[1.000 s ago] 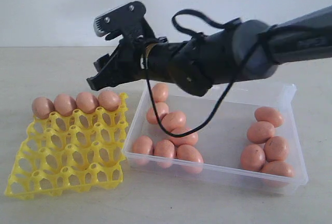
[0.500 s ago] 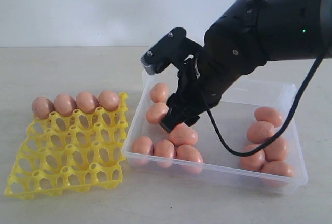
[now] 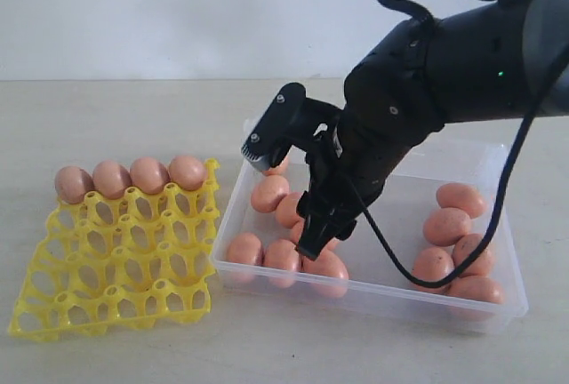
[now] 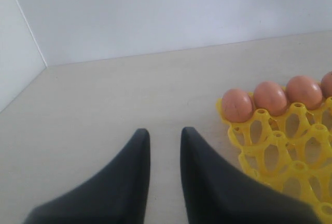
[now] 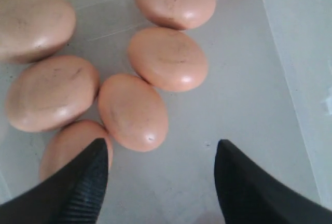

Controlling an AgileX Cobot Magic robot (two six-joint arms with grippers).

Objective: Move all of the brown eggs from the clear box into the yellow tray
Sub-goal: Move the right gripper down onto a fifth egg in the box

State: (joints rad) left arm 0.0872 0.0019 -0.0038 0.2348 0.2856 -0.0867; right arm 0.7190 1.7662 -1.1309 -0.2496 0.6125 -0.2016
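The yellow tray (image 3: 116, 268) lies at the left with several brown eggs (image 3: 131, 176) along its back row. The clear box (image 3: 378, 296) at the right holds one cluster of brown eggs (image 3: 283, 255) at its left end and another cluster (image 3: 458, 224) at its right end. My right gripper (image 3: 314, 235) reaches down into the box over the left cluster. In the right wrist view it (image 5: 162, 143) is open, with bare box floor (image 5: 249, 94) between its fingers and an egg (image 5: 132, 112) just ahead of one fingertip. My left gripper (image 4: 165, 133) hovers over the table beside the tray (image 4: 280, 151), its fingers slightly apart and empty.
The right arm's black cable (image 3: 391, 251) hangs in a loop over the box. A pale wall (image 3: 178, 11) runs behind the table. Bare tabletop (image 4: 104, 94) lies to the side of the tray.
The right arm swung from above the tray's back corner over to the clear box and dropped down onto the left cluster of eggs. Its jaws stayed wide apart.
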